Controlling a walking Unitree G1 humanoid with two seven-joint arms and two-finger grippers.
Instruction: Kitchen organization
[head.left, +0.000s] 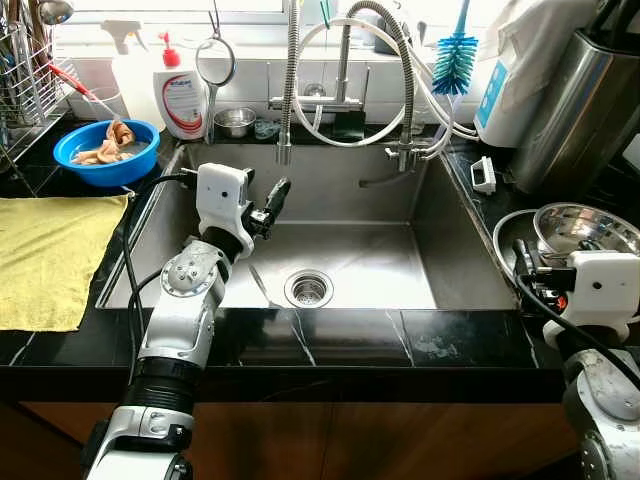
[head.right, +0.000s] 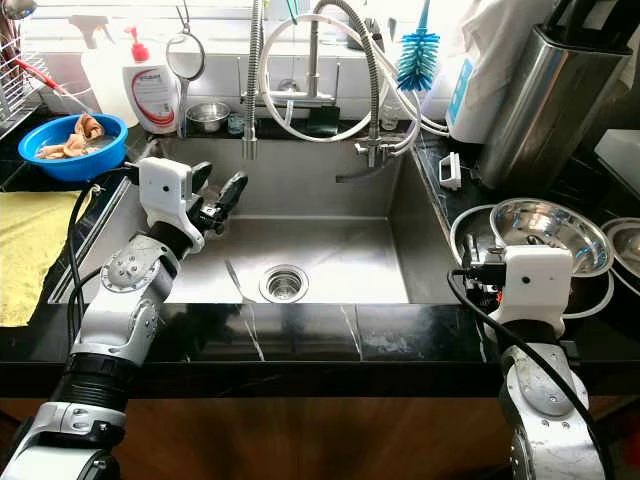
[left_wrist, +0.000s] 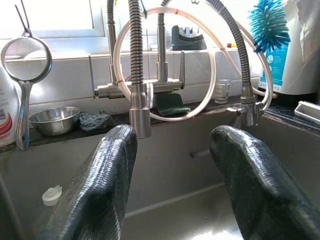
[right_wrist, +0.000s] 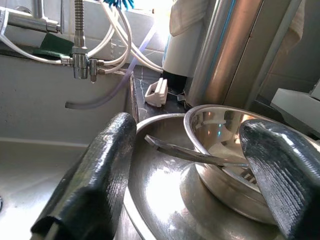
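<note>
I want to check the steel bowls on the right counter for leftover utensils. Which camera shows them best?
The right wrist view: the steel bowls sit close between the open right gripper fingers, with a utensil lying across them. Both eye views show them smaller, partly behind the wrist. The left wrist view faces the faucet.
</note>
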